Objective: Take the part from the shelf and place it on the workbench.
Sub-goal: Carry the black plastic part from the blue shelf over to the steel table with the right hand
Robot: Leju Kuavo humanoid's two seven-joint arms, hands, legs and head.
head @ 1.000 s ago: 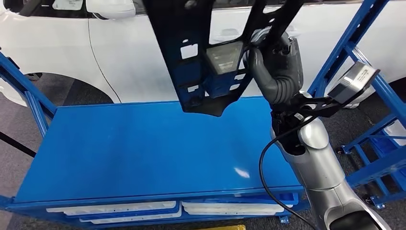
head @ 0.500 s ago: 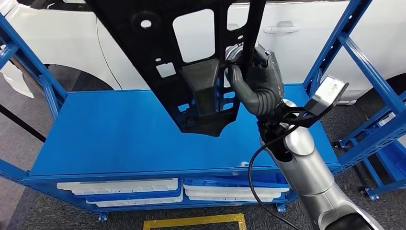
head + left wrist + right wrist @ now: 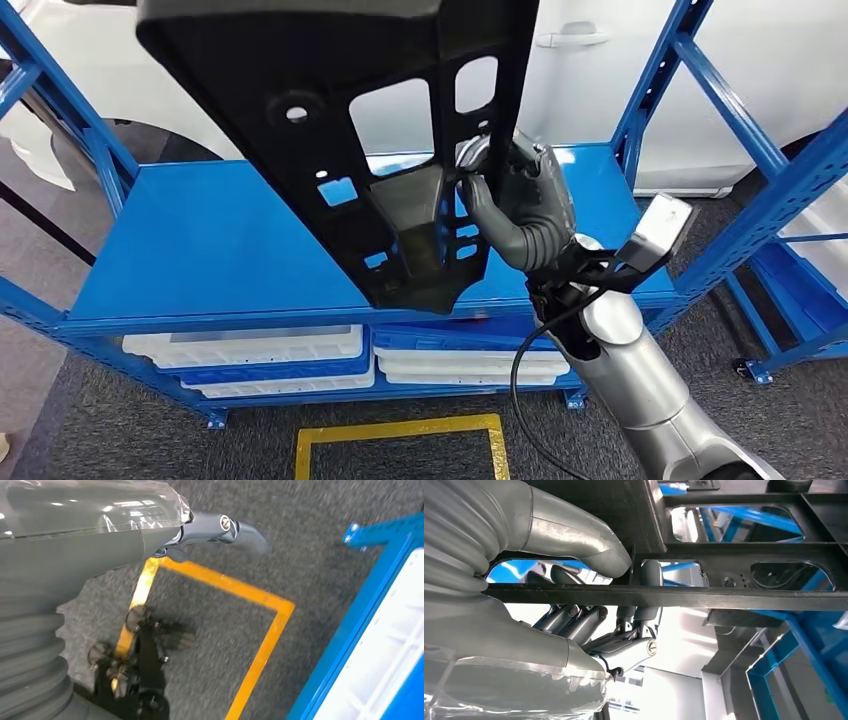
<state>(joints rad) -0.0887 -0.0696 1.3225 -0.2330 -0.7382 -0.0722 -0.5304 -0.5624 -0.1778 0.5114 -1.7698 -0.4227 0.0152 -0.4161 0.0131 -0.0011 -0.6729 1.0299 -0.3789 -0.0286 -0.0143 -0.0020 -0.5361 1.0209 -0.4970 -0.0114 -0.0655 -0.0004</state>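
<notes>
Right arm up from the lower right of the head view, silver forearm angled toward the middle, wrist bent so the right hand sits high over the workbench. That hand grips the part, a big black panel with cut-out windows. Thumb curls across the near face, and the fingers wrap round a bar from behind. In the right wrist view, the thumb presses down on one side of a black bar and the darker fingers close in on the other. Firm grip, part clamped between them.

The part hangs tilted in the air, its broad end up at the top of the head view and its narrow lower tip down over the bench's front edge. Whether that tip touches the blue top is hard to say from this angle; it looks just clear of it.

Left hand hangs low over the grey floor, beside a yellow floor line. One finger juts out straight and blurred, with nothing in it; how the other fingers lie, I cannot tell.

White trays sit on the shelf under the bench top. A white car stands behind the blue frame.
</notes>
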